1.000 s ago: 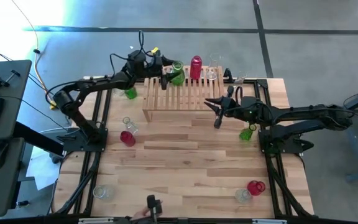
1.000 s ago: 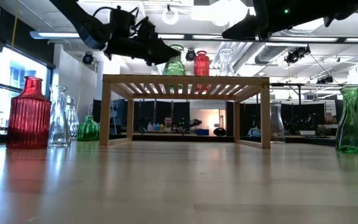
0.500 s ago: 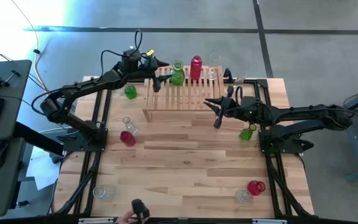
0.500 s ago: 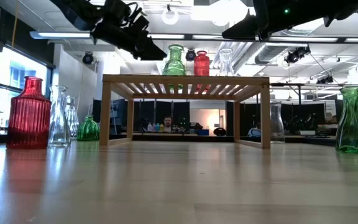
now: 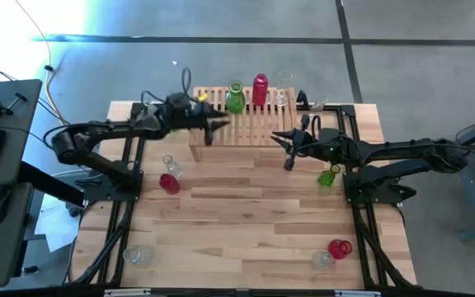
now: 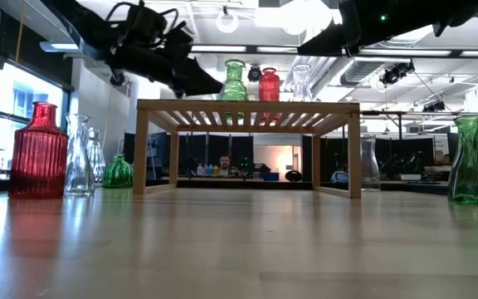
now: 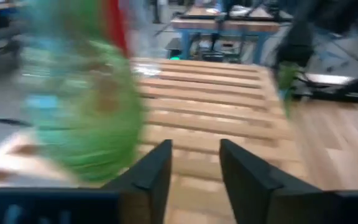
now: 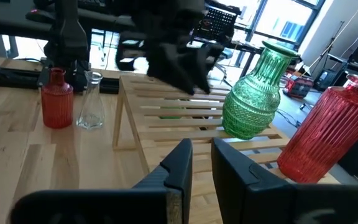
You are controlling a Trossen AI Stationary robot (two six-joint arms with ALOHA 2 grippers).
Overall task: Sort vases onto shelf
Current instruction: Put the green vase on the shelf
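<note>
The left gripper point(image 5: 218, 125) hovers empty over the slatted light-wood shelf point(image 5: 246, 132), fingers narrowly parted, apparently between placements. The ribbed green glass vase point(image 5: 235, 97) stands at the shelf's back edge beside the red one point(image 5: 259, 89). Next: closing the left gripper. The right gripper point(image 5: 280, 148) waits nearly closed, empty.

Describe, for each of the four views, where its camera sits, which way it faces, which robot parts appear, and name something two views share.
High view: overhead, facing down at a slant; both arms, shelf.
Low view: tabletop height, facing level across; arms overhead, shelf.
Left wrist view: on left arm, facing forward; left hand, blurred green vase.
Right wrist view: on right arm, facing across the shelf; right hand.
Shared: the green vase on the shelf appears in high, low and right wrist views.
</note>
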